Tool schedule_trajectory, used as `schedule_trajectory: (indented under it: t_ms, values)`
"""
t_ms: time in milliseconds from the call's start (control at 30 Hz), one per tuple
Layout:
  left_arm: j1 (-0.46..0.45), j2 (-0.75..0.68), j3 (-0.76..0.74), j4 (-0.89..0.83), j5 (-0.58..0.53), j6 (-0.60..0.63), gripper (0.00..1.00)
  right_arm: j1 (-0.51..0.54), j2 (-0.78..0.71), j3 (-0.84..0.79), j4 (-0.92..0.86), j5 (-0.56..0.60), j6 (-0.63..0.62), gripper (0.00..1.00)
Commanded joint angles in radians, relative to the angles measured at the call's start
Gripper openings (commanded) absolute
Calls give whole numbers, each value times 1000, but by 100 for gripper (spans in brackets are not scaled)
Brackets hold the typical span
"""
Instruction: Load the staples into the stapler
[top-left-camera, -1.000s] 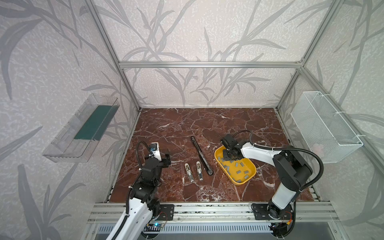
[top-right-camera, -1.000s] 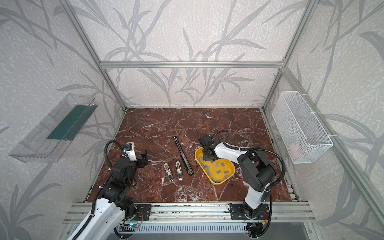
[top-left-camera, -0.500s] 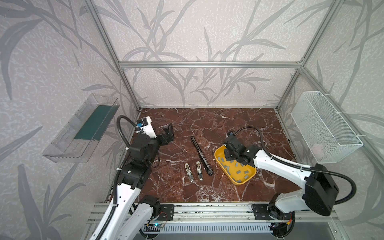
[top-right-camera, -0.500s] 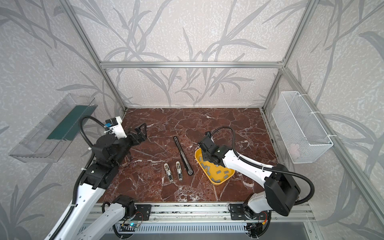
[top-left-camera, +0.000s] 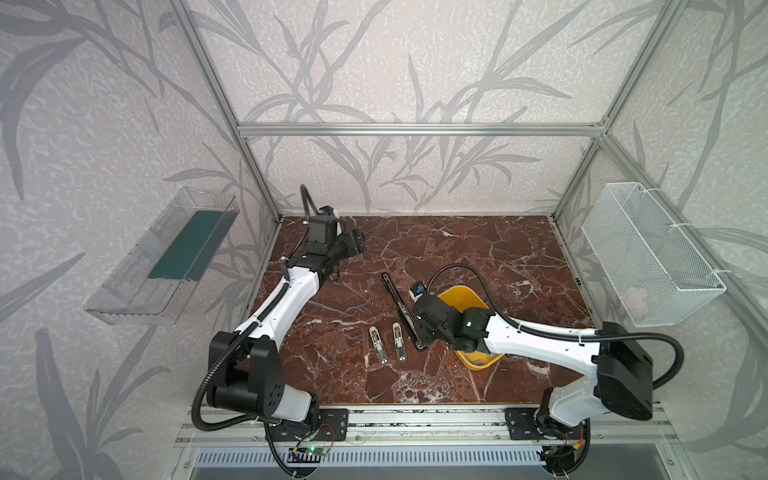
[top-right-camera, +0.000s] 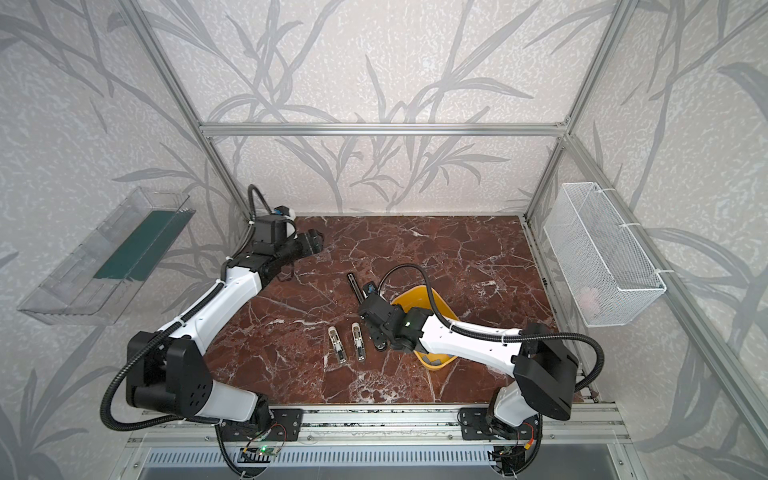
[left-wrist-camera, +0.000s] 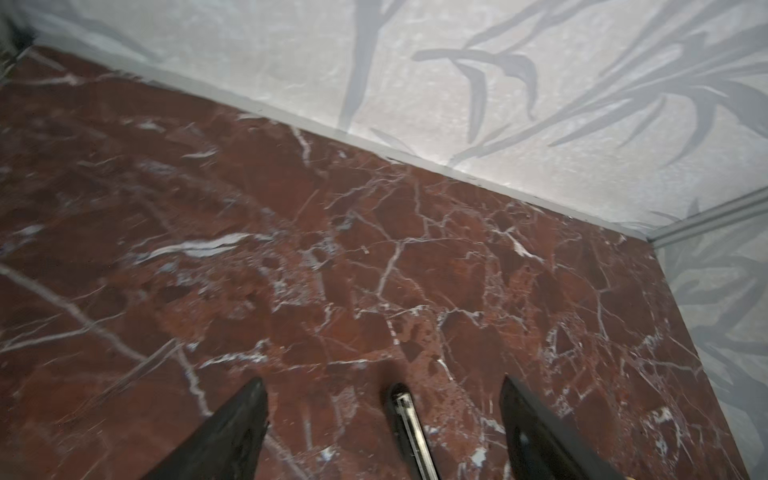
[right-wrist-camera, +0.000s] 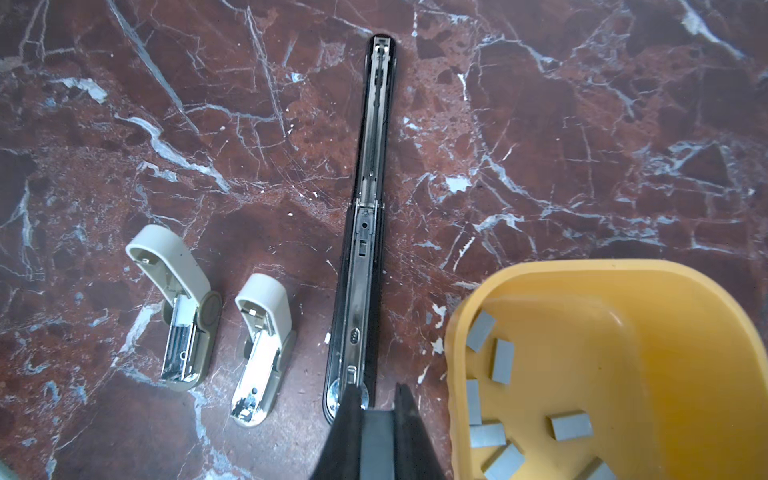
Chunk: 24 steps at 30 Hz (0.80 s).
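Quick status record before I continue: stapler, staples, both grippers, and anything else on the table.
stapler: opened flat on the table, metal channel up
staples: loose strips in the yellow bin
right gripper: shut on a grey strip, likely staples, over the stapler's near end
left gripper: open, empty, above the table's far left
other: two small cream staplers, open, beside the stapler

Centre frame, the stapler (top-left-camera: 395, 297) lies on the surface (top-left-camera: 478, 249); two small staplers (top-left-camera: 378, 343) left, bin (top-left-camera: 455, 293) holding staples (right-wrist-camera: 503, 360) right.
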Motion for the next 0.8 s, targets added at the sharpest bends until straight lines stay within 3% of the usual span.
schedule_trajectory:
  t_ms: [0,67,267,433,767]
  values:
    - [104,-76,-93,326,187,-175,84,9,37,37,31,-22,-7,11]
    - [107,-56,-124,437,264,-161,82,9,75,49,35,-41,-5,11]
    - [75,83,34,268,382,-34,83,11,132,66,16,-32,7,10]
    - [71,46,10,292,370,-45,84,15,145,53,34,-62,32,10]
    - [37,51,69,128,295,107,85,25,210,86,-11,-21,51,9]
